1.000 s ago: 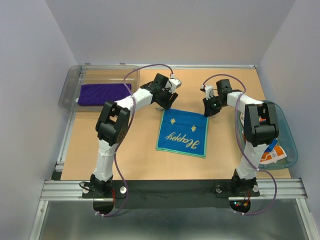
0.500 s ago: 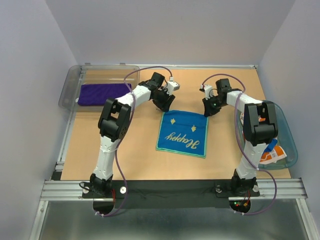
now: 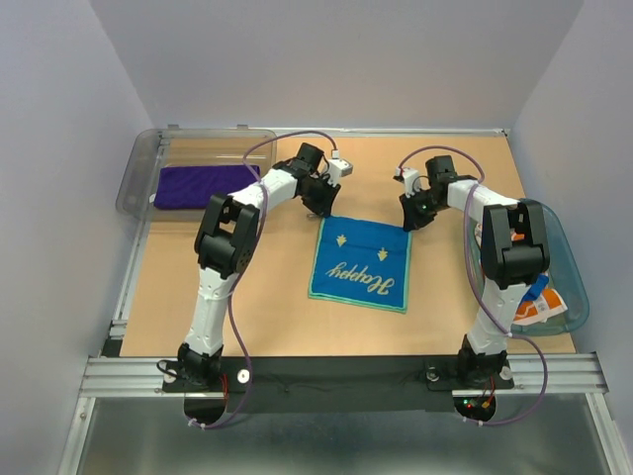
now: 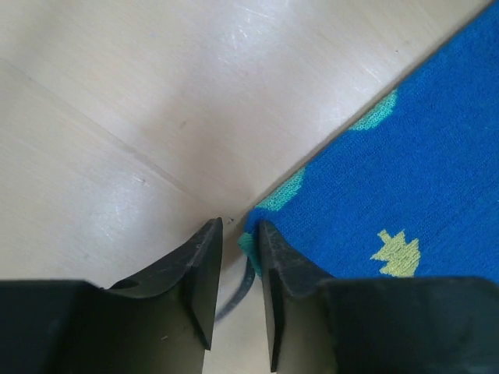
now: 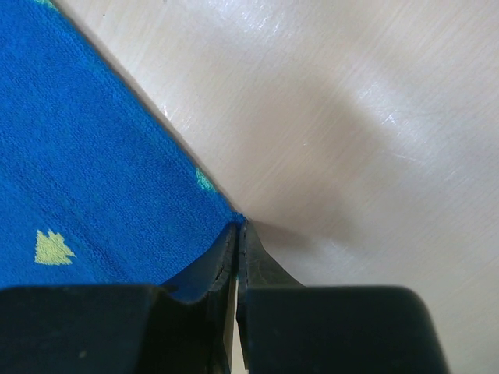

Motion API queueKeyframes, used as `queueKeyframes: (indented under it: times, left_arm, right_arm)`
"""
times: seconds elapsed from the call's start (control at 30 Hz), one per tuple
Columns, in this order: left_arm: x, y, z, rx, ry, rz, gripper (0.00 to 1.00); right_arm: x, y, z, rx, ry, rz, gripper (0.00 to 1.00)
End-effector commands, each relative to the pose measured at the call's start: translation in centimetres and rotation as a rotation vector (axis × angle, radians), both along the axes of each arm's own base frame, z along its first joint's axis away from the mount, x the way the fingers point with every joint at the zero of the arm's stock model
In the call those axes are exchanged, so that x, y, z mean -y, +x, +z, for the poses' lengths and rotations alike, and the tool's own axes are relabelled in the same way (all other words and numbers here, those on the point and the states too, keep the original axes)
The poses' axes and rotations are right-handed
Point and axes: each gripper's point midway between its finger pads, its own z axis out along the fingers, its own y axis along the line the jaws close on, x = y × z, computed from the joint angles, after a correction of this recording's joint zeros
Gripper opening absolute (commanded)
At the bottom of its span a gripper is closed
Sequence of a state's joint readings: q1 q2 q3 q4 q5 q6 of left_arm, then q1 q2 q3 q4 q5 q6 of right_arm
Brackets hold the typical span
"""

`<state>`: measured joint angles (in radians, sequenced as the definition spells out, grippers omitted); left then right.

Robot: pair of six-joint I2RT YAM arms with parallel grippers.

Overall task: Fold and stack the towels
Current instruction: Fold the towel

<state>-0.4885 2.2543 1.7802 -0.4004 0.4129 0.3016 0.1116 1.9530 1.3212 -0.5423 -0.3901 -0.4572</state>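
**Progress of the stack.** One purple towel (image 3: pixel 203 185) lies folded in the clear bin (image 3: pixel 134 183) at upper left. The blue towel (image 3: pixel 361 265) lies flat, folded once, at the centre of the counter (image 3: pixel 267 297). A white-and-orange towel (image 3: pixel 539 309) waits crumpled in the teal basket (image 3: pixel 574 287) at right.

Your left gripper (image 4: pixel 238 234) sits at the blue towel's upper-left corner. Its jaws stand narrowly apart with the teal hem in the gap, and you cannot tell whether the pinch is firm. Your right gripper (image 5: pixel 236 234) is pressed closed on the upper-right corner tip.

By this reading, the first fold of the blue towel is already made. Its stacking and the basket's contents remain.
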Motion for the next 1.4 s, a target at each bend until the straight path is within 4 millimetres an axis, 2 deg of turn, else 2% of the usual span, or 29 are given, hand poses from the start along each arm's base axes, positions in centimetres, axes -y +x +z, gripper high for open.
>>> queueKeyframes:
  times: [0.0,0.03,0.1,0.23,0.3,0.4,0.47,0.5,0.53,0.63,0.9,1.37]
  left_arm:
    - [-1.1,1.1,0.5,0.010,-0.005,0.057,0.27]
    - [-1.4,0.9,0.1,0.004,0.005,0.072,0.22]
    - [-2.2,1.6,0.5,0.022,0.009,0.121,0.21]
    - [-2.8,2.5,2.4,0.051,-0.044,0.189,0.22]
    - [-2.6,2.9,4.3,0.090,-0.077,0.184,0.24]
    - [-2.3,2.8,6.4,0.126,-0.107,0.156,0.31]
    - [-2.1,2.7,7.5,0.137,-0.121,0.137,0.39]
    - [-2.0,2.6,7.7,0.139,-0.121,0.130,0.43]
    - [-2.0,2.6,8.1,0.144,-0.124,0.119,0.52]
    - [-1.8,2.1,8.5,0.141,-0.129,0.083,0.61]
    - [-1.3,0.7,6.4,0.103,-0.103,0.008,0.62]
    - [-0.3,0.9,3.3,0.111,0.011,-0.014,0.59]
  right_arm:
    - [0.9,-0.9,-1.7,-0.051,-0.077,0.009,0.03]
    - [1.0,-0.8,-1.7,-0.050,-0.079,0.005,0.03]
    - [0.9,-0.7,-1.6,-0.047,-0.075,0.005,0.03]
    - [0.7,-0.4,-1.2,-0.038,-0.065,0.002,0.03]
    - [0.7,-0.3,-0.9,-0.031,-0.063,0.003,0.02]
    - [0.7,-0.2,-0.5,-0.019,-0.061,0.006,0.03]
    - [0.6,-0.2,-0.4,-0.016,-0.058,0.007,0.03]
    - [0.5,-0.1,-0.3,-0.015,-0.054,0.009,0.03]
    - [0.5,-0.1,-0.3,-0.016,-0.052,0.009,0.03]
    - [0.4,-0.2,-0.3,-0.016,-0.051,0.012,0.03]
    - [0.4,-0.3,-0.4,-0.019,-0.055,0.012,0.03]
    - [0.4,-0.7,-0.9,-0.034,-0.063,0.013,0.03]
